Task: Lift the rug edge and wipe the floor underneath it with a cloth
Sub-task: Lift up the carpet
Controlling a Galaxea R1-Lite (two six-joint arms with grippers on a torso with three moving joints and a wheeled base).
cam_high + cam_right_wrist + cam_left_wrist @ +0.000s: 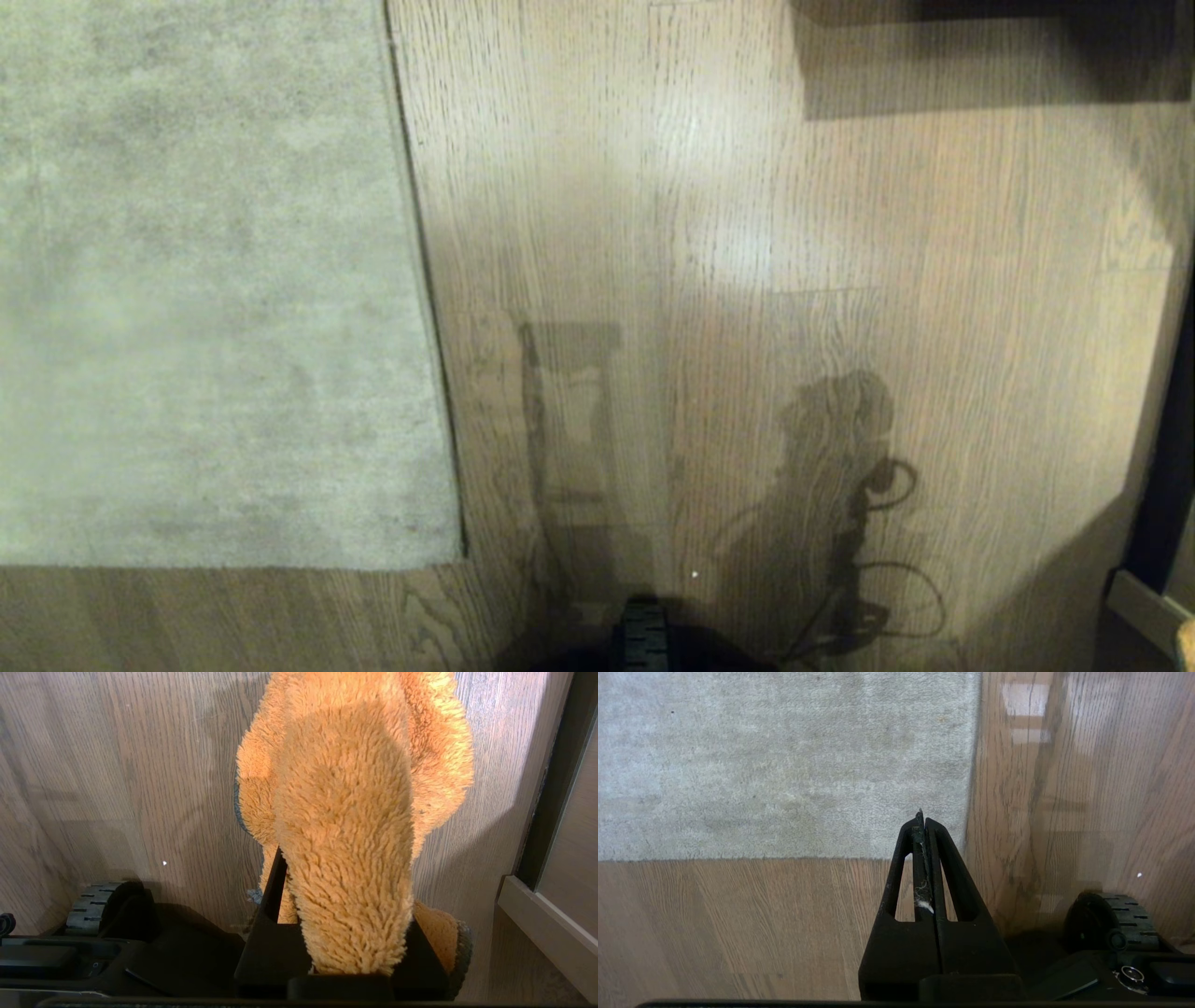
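**A:** Where do you stand on the job?

**B:** At the very start, by my reading. Rug (205, 280) lies flat, filling the left half of the head frame. Its edge (425, 280) runs top to bottom just left of centre and meets the corner (457, 558) at lower left. Nothing lifted yet. Floor (747, 280) bare across the rest of the frame, with only your arms' shadows on it.

**A:** Hands?

**B:** Neither shows in the head frame. In its own wrist frame your left hand (923, 821) has its fingers (945, 858) pressed together, holding nothing but a wisp of lint, and hangs above the floor. The rug corner (971, 856) sits just right of its tip in the picture. Your right hand (336, 858) is clamped on the cloth (345, 812), which bulges over the fingers and hides most of them. It hangs above bare floor, with a cabinet base (537, 924) at the frame's right.

**A:** Next move?

**B:** You'd want the left hand parted and brought down to the corner, low enough to get one finger under the thin border. A pinch from above would likely catch only pile. Then raise it enough to clear room for the right hand to carry the cloth underneath.
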